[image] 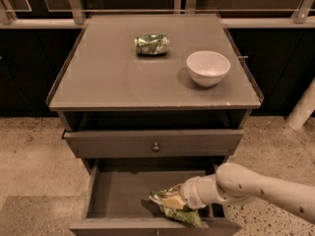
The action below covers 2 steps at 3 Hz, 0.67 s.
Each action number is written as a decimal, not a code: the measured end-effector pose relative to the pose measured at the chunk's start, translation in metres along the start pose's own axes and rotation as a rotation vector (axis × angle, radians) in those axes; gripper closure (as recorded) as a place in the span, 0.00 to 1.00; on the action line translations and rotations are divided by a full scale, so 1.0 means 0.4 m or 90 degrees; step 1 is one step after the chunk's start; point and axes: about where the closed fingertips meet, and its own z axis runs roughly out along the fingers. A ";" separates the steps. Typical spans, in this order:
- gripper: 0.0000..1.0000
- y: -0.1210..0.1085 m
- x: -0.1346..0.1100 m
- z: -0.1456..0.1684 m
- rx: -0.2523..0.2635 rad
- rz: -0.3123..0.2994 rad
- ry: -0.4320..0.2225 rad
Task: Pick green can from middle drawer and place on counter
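Note:
The green can [181, 212], a crumpled green-and-white foil packet, hangs over the open middle drawer [118, 193] near its front right. My gripper [171, 200] is just above the drawer, right at the packet's top, at the end of the white arm that reaches in from the right. The arm's wrist hides the gripper's tip and part of the packet. The counter [108, 80] is the cabinet's flat grey top above.
A small dented green-and-white can [151, 44] lies on the counter at the back. A white bowl [208, 68] stands at the counter's right. The knobbed drawer [155, 144] above is slightly pulled out and overhangs the back of the open drawer.

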 end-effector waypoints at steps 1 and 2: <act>1.00 0.066 -0.005 -0.161 0.067 -0.011 -0.014; 1.00 0.066 -0.037 -0.297 0.103 -0.034 -0.005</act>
